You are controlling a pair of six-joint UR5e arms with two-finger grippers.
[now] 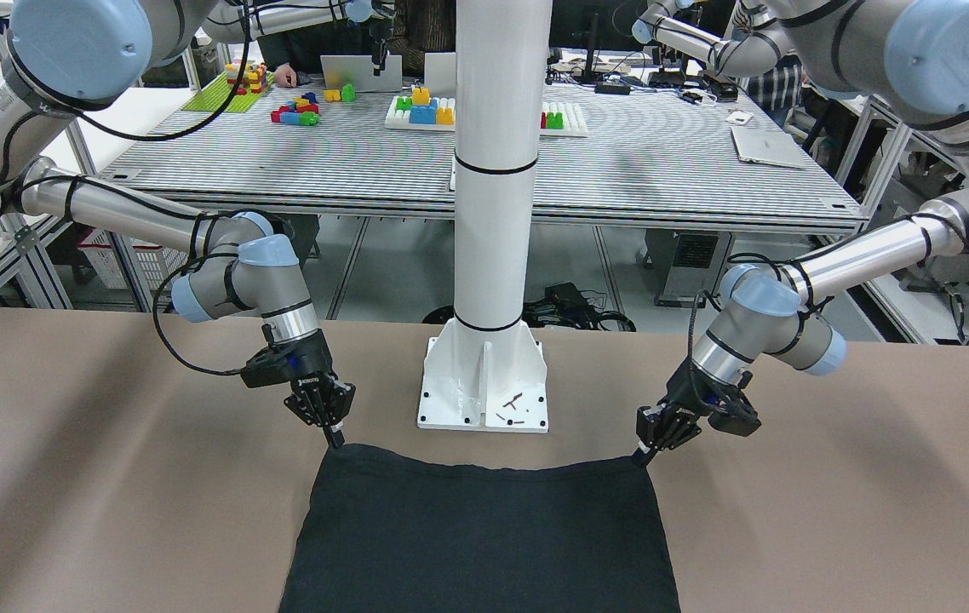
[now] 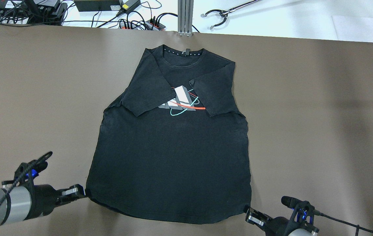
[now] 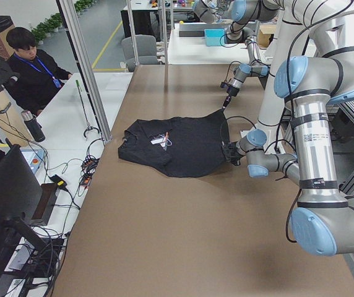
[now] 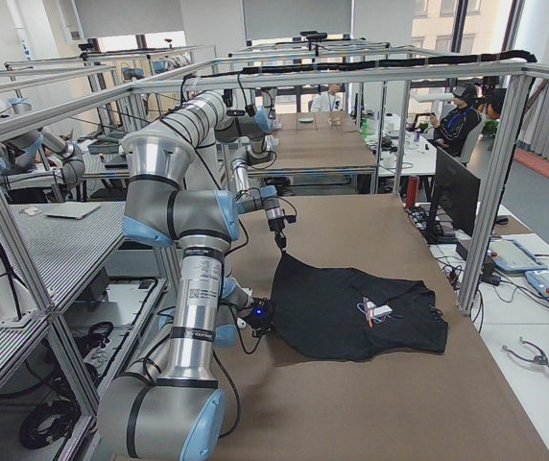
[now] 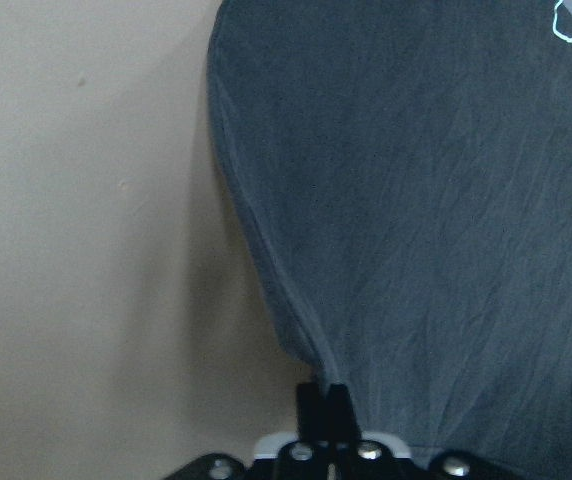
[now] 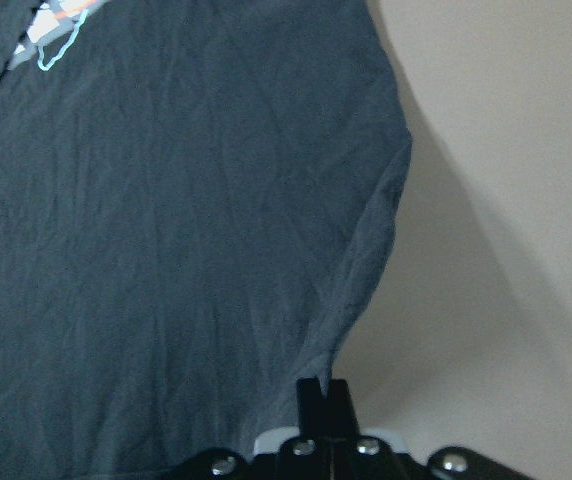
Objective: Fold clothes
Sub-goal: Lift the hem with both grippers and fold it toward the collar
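Lying on the brown tabletop except for its lifted hem end, the black shirt has both sleeves folded inward and its collar at 12 o'clock. The left gripper at 7 o'clock and the right gripper at 5 o'clock each have jaws closed on a hem corner.

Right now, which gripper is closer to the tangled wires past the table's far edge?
Left. The left gripper pinches the shirt at the hem corner on the side of the wires; the right gripper pinches the opposite corner, farther across.
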